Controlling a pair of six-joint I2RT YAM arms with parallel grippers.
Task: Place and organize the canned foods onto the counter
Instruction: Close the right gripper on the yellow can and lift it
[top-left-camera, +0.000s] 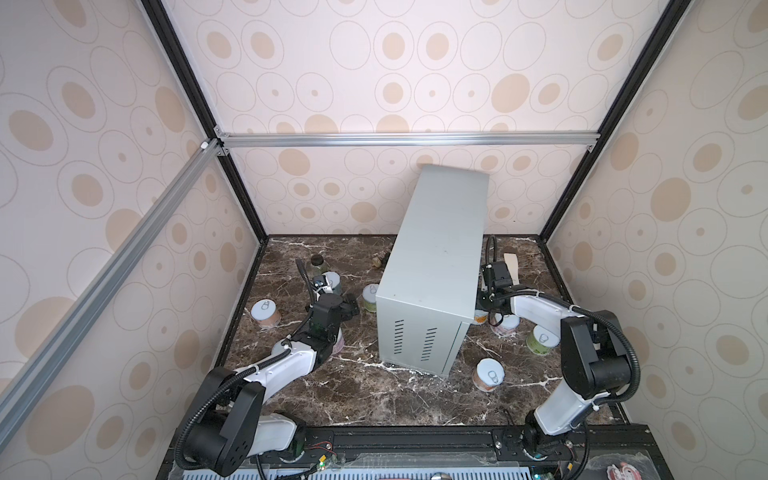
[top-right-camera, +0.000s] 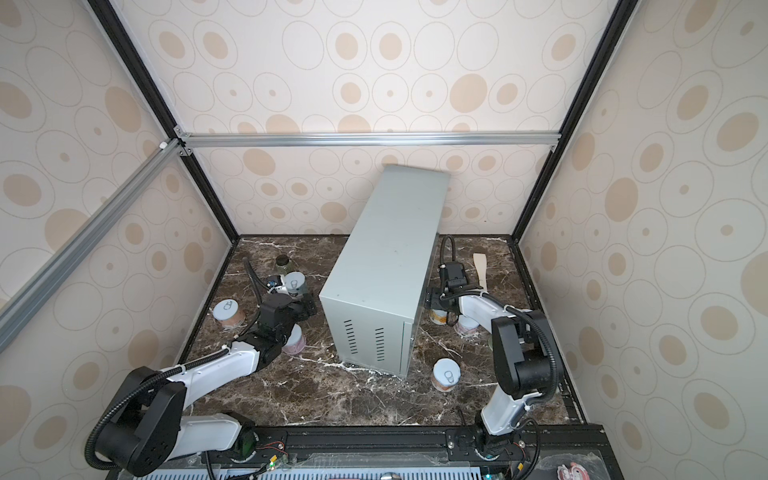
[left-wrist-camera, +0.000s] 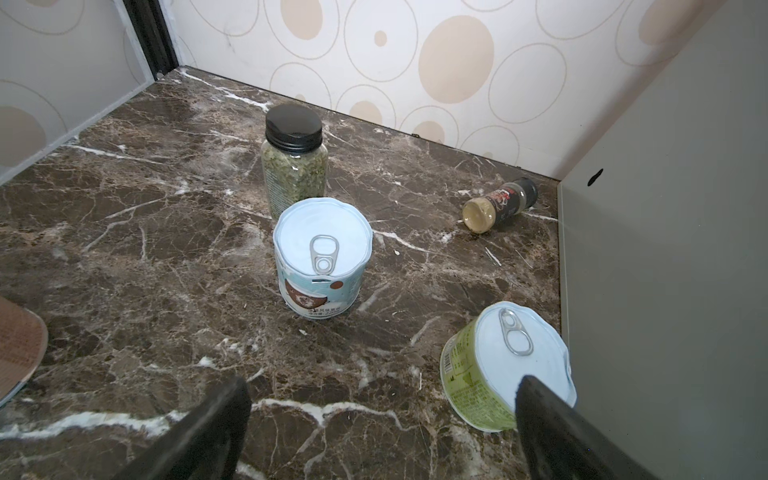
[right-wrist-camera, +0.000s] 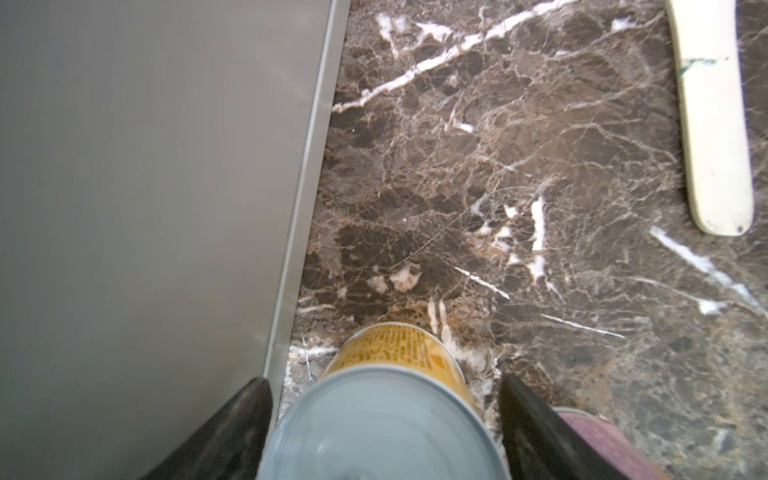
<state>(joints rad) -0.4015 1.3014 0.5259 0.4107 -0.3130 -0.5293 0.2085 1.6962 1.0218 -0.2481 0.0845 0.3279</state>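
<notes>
White arms (top-left-camera: 291, 359), black joints (top-left-camera: 237, 419)

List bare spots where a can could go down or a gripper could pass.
Free: the counter top, wholly bare; the marble strip between counter and front rail; the back-left corner behind the jar. Crowded: right of the counter, where the right gripper straddles the yellow can beside the pink can; left of it, left gripper, white-blue can, green can.

I count two pink tins (top-right-camera: 296, 341), two green tins (left-wrist-camera: 507, 365), two orange tins (top-left-camera: 490, 374), one yellow tin (right-wrist-camera: 382, 415), one white-blue tin (left-wrist-camera: 322, 257) and one tin partly hidden under the left arm: nine in all. Also one grey box (top-left-camera: 432, 266), one herb jar (left-wrist-camera: 295, 162), one spice bottle (left-wrist-camera: 500, 203), one spatula (right-wrist-camera: 715, 124).
</notes>
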